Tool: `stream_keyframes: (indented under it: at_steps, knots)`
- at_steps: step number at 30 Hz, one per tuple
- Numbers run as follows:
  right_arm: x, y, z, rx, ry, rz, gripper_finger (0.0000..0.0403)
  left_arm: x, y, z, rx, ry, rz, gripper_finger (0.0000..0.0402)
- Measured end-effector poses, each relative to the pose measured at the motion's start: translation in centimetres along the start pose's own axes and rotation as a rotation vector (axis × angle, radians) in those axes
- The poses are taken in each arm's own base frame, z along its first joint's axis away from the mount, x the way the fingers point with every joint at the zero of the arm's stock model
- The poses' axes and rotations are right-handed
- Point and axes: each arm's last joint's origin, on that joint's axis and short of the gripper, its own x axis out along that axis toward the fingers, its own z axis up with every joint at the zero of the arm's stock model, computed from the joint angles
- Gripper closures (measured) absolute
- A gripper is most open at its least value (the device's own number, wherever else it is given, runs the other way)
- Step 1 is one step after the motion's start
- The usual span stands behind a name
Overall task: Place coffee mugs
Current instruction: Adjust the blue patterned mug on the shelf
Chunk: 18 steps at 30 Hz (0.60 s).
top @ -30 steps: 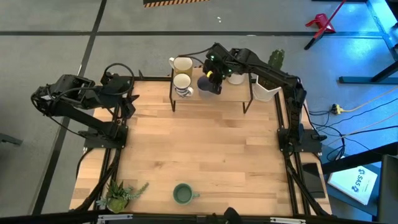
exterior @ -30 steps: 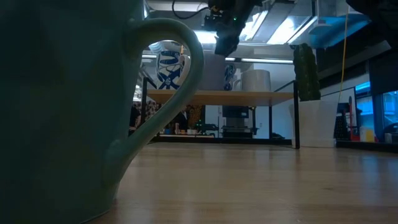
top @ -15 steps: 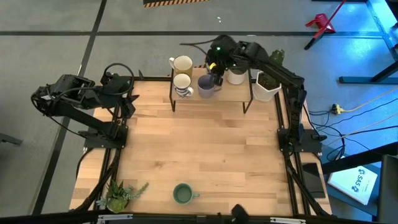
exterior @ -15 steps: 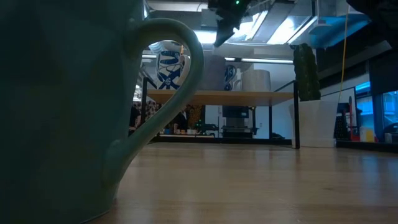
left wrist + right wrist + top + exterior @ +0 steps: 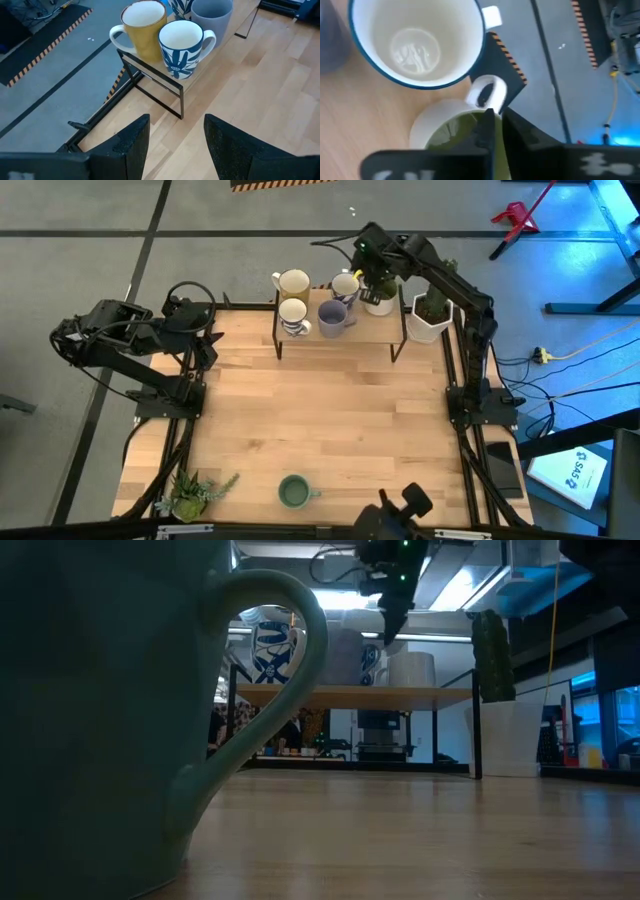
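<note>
Five mugs stand on a low shelf [image 5: 400,330] at the table's far edge: a yellow one [image 5: 293,283], a white blue-patterned one [image 5: 293,316], a purple-blue one [image 5: 333,315], a blue-rimmed white one [image 5: 346,286] and a white one [image 5: 379,304]. A green mug [image 5: 293,492] stands near the front edge and fills the low view's left [image 5: 100,720]. My right gripper [image 5: 372,272] is shut and empty, pointing down just above the white mug [image 5: 445,125] by its handle [image 5: 485,92]. My left gripper [image 5: 175,145] is open and empty at the table's far left.
A white pot with a cactus [image 5: 430,315] stands right of the shelf, close to my right arm. A small green plant [image 5: 190,495] lies at the front left corner. The bare wooden table top [image 5: 330,420] stretches between the shelf and the green mug.
My right gripper has risen from the purple-blue mug and gone toward the table's far right, over the two white mugs. The purple-blue mug stays standing on the shelf beside the patterned mug.
</note>
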Motion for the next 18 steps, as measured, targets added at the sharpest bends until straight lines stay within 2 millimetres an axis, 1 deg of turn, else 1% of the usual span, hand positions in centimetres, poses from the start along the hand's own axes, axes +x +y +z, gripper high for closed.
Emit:
stream_keyframes:
  at_steps: [3,9,14,18]
  knots:
    - [1.0,0.1,-0.1,-0.002,0.004,0.023,0.04,0.0,0.0,0.0,0.0,0.0,0.0,0.0219]
    - [2.4,0.5,0.3,-0.003,-0.036,0.046,0.0398,0.0,0.0,0.0,0.0,-0.001,0.001,0.0219]
    - [3.6,1.0,0.3,-0.006,-0.039,0.069,0.04,0.0,0.0,0.0,0.0,-0.002,0.003,0.0219]
    - [4.1,1.0,0.5,-0.017,-0.06,0.064,0.0402,0.0,0.0,0.0,0.0,-0.002,0.003,0.0219]
